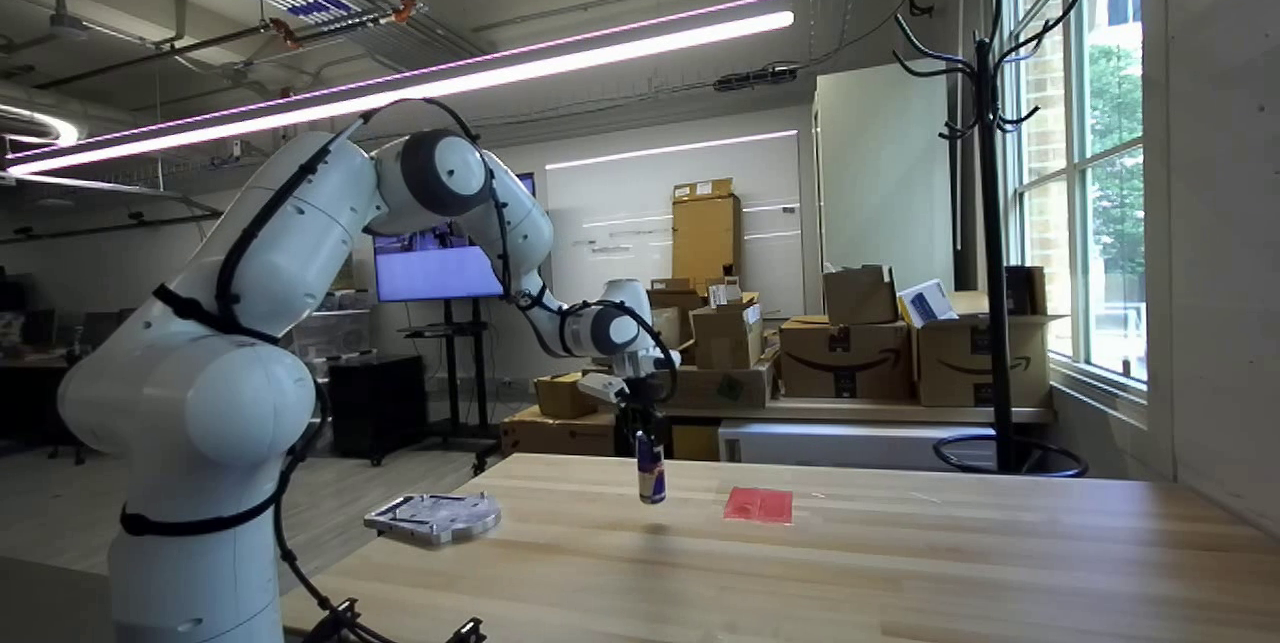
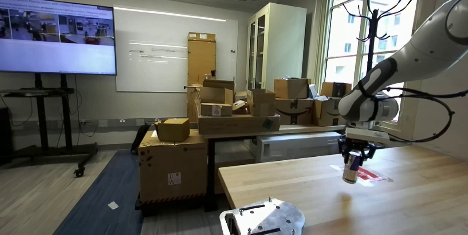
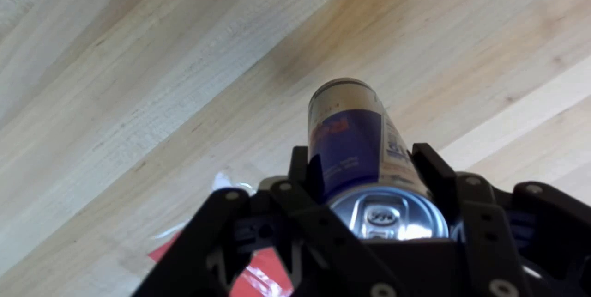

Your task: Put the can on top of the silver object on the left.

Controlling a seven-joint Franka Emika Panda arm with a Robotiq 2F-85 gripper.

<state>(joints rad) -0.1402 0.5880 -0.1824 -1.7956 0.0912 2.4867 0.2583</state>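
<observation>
The can point(image 1: 651, 473), slim and blue-purple with a pale silvery band, is held above the wooden table. It shows in both exterior views, slightly tilted in this one point(image 2: 351, 171). My gripper point(image 1: 642, 428) is shut on its upper part. In the wrist view the can point(image 3: 348, 144) sits between the black fingers point(image 3: 361, 160), its silver lid towards the camera and its lower end pointing away. The silver object point(image 1: 435, 517), a flat metal plate with holes and slots, lies at the table's left edge, apart from the can. It also shows at the bottom of an exterior view point(image 2: 268, 216).
A flat red item point(image 1: 758, 505) in clear plastic lies on the table point(image 1: 900, 563) near the can. It also shows partly behind the gripper in the wrist view point(image 3: 263, 276). Cardboard boxes point(image 1: 845, 355) and a black coat rack point(image 1: 995, 273) stand beyond the table.
</observation>
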